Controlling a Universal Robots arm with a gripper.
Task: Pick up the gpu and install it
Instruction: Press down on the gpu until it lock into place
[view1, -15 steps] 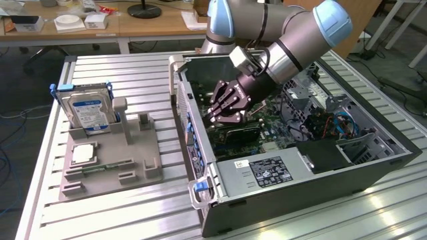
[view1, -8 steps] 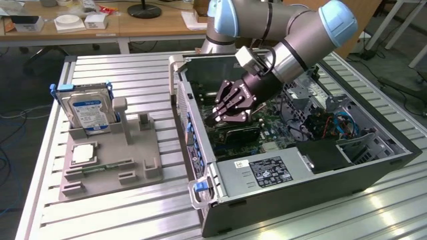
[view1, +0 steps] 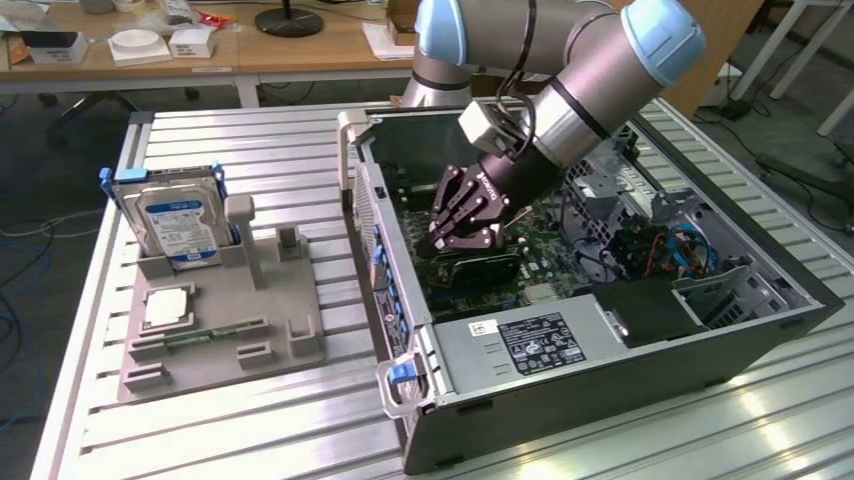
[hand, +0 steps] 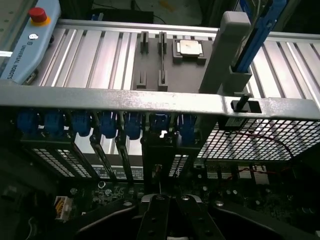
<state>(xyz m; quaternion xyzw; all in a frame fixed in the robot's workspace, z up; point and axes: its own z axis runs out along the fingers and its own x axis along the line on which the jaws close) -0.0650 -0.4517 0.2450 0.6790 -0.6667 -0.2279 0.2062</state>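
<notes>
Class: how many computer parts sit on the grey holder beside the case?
3 on the grey holder: a hard drive upright at its far end, a processor chip flat in the middle, a memory stick near the front. None looks hidden.

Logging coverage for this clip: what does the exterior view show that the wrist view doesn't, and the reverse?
Exterior alone: the arm reaching into the open computer case, the hard drive's blue-white label, and desks behind. Wrist alone: a red-buttoned pendant. Both: the row of blue slot clips, the gpu, the grey fixture tray, the slatted table, and the motherboard.
</notes>
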